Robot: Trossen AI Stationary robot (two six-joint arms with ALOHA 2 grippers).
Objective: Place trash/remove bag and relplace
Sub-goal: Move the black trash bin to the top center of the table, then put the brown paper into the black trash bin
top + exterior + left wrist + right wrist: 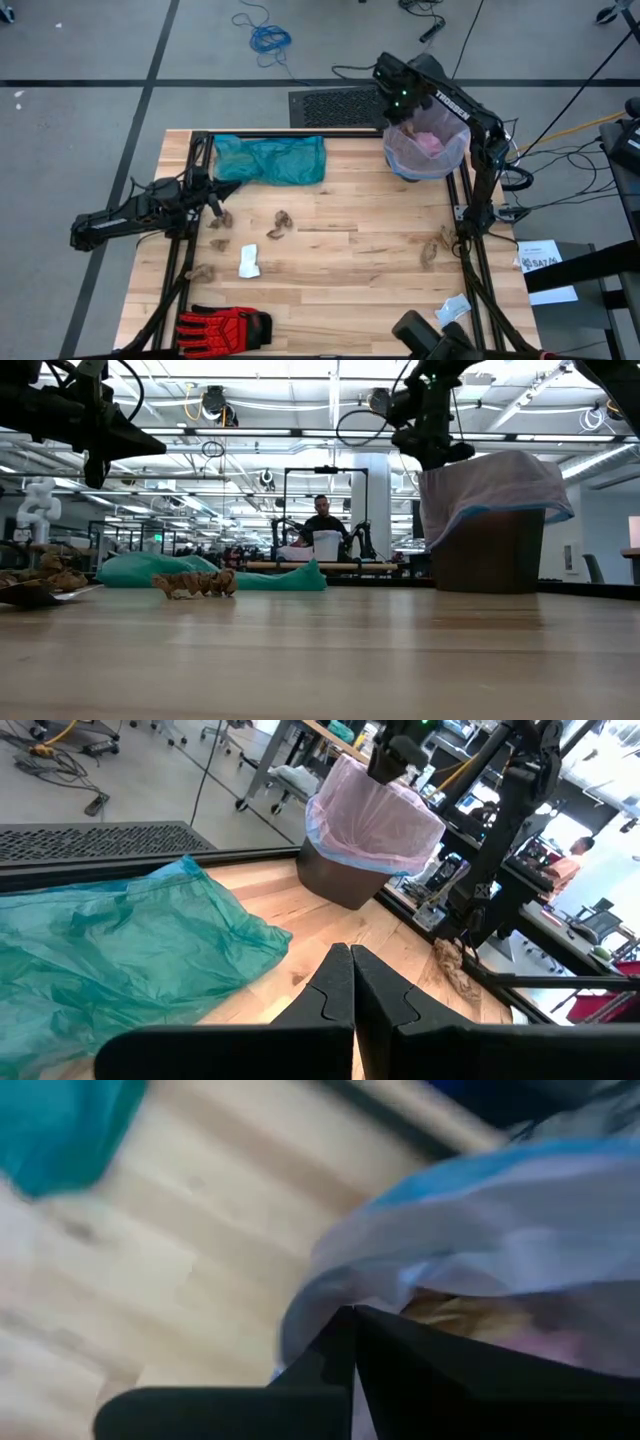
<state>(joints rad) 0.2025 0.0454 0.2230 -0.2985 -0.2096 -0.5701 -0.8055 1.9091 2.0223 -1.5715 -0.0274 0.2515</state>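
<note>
While right fingers closed, bag seemingly touching.

Overhead, table-level, wrist cams; bin maybe shared.

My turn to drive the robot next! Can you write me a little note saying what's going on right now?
Left tool: shut, empty, above the table's left side, near the teal bag.
Right tool: shut, at the far rim of the bin in the table's far right corner; no grip on the liner is visible.
The pink bag lines the bin, folded over its rim, with some trash already inside.
Left to do: brown crumpled scraps, white paper and a red glove lie on the table. Then pull the pink bag out and fit a new liner.
</note>
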